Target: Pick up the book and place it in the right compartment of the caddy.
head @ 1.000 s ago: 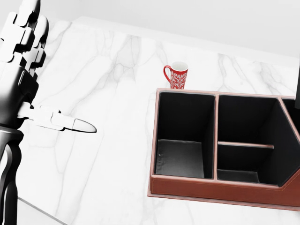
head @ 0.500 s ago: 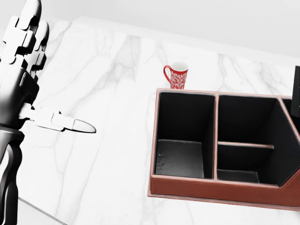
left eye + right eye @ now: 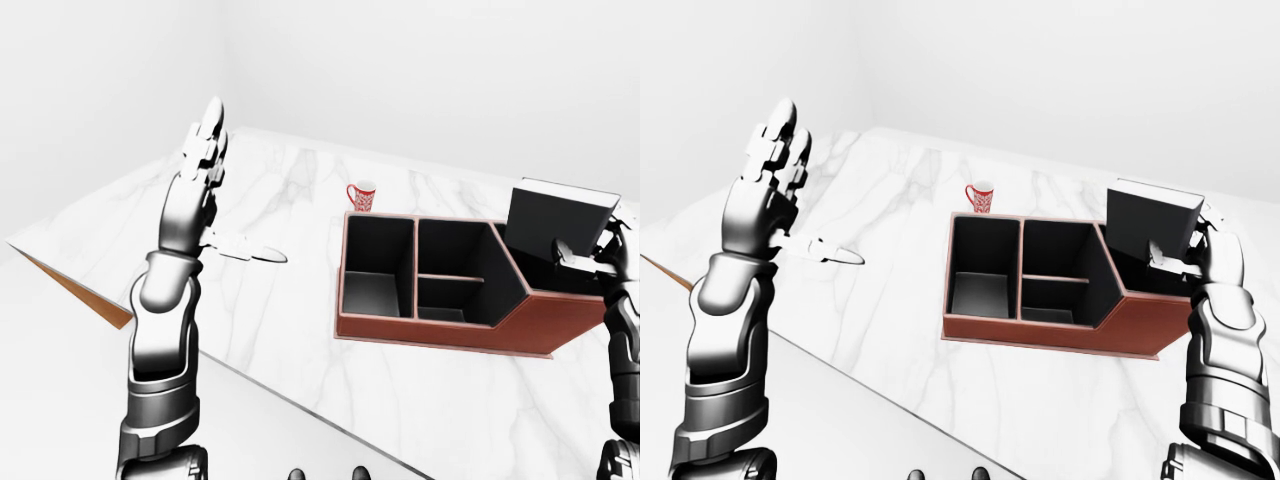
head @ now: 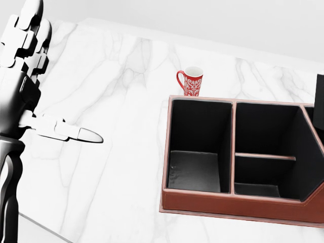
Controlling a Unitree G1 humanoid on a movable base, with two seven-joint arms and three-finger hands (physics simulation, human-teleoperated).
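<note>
A dark book [image 3: 1150,225] is held tilted over the right end of the brown caddy [image 3: 1040,331], with its lower edge dipping toward the right compartment. My right hand [image 3: 1196,256] is shut on the book's right side. In the head view only a black sliver of the book [image 4: 320,101] shows at the right edge. The caddy [image 4: 233,203] has black-lined compartments: one at the left, a divided pair in the middle, and an angled one at the right. My left hand [image 3: 212,205] is raised far to the left of the caddy, open and holding nothing.
A red mug with a white pattern [image 4: 191,81] stands just above the caddy's top-left corner. The white marble table [image 3: 300,300] ends in a diagonal edge [image 3: 250,375] running toward the bottom of the left-eye view.
In the head view the book's black sliver has come further in from the right edge and sunk slightly. The left hand has barely moved.
</note>
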